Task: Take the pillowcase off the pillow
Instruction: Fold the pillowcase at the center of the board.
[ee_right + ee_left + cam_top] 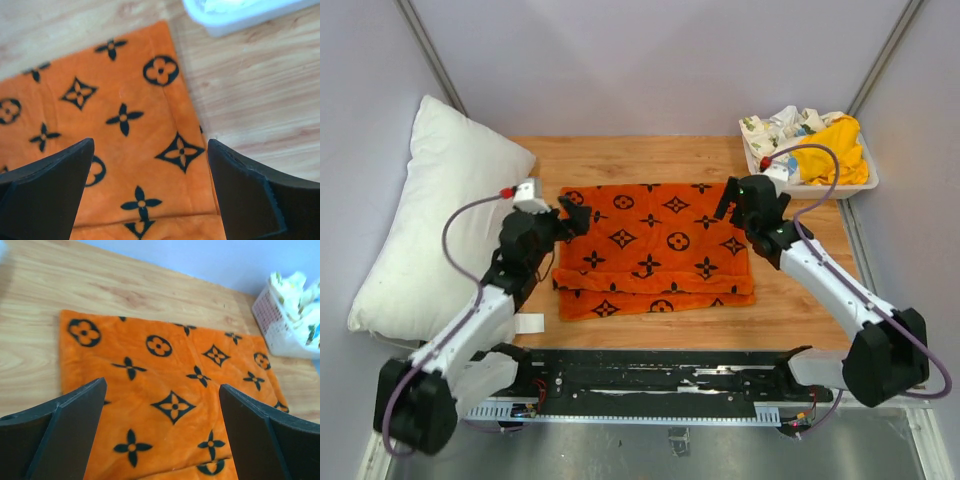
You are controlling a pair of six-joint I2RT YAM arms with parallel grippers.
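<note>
The pillowcase [655, 250] was pictured spread flat on the wooden table [640, 155], its orange fabric and black motifs turned upward. It was already off the pillow [435, 220], which was propped well to the left of it against the side wall and apart from the fabric. Along the pillowcase's near edge the printed cloth was doubled over, so that a second layer was shown there.

The left gripper [575, 220] was poised over the pillowcase's left edge, close to its far corner. Its jaws were spread wide and nothing was clasped between them. In the left wrist view its two dark fingers [65, 435] were framed on either side of a black diamond motif. The fabric below was not touched.

The right gripper [732, 200] was positioned over the pillowcase's far right corner, likewise parted and empty. In the right wrist view its fingers [45, 190] were seen astride the right-hand hem, one over the fabric and the other largely over bare wood.

Beyond that same corner, further right and apart from the pillowcase, a white basket [865, 185] was set. A yellow cloth [835, 150] and a white floral-print cloth [780, 125] were heaped in it.
</note>
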